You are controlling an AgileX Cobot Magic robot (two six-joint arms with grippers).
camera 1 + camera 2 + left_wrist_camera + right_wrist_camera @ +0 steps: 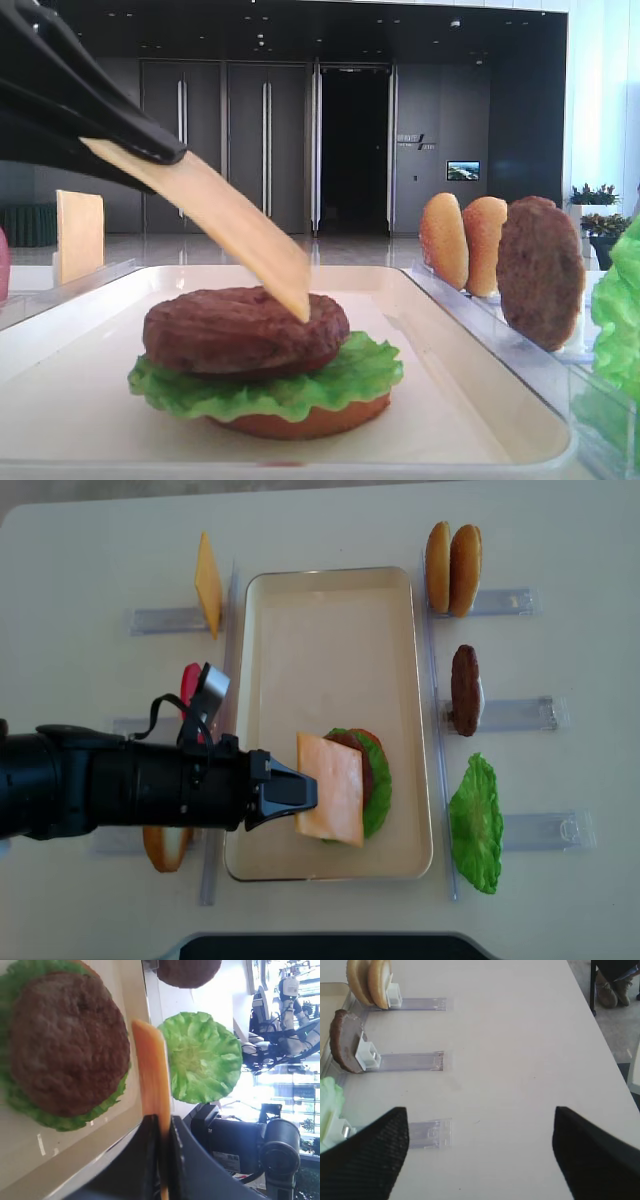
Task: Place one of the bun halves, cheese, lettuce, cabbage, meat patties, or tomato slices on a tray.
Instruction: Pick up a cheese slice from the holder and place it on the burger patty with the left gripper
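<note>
My left gripper is shut on one edge of a pale orange cheese slice. The slice slopes down from the jaws, and its free edge hangs just clear of a meat patty. That patty lies on lettuce and a bun half, stacked on the cream tray. In the left wrist view the cheese shows edge-on beside the patty. My right gripper is open over bare table with nothing between its fingers.
Clear holders flank the tray. On the right stand two bun halves, a patty and a lettuce leaf. On the left stand a spare cheese slice, a red tomato slice and a bun half.
</note>
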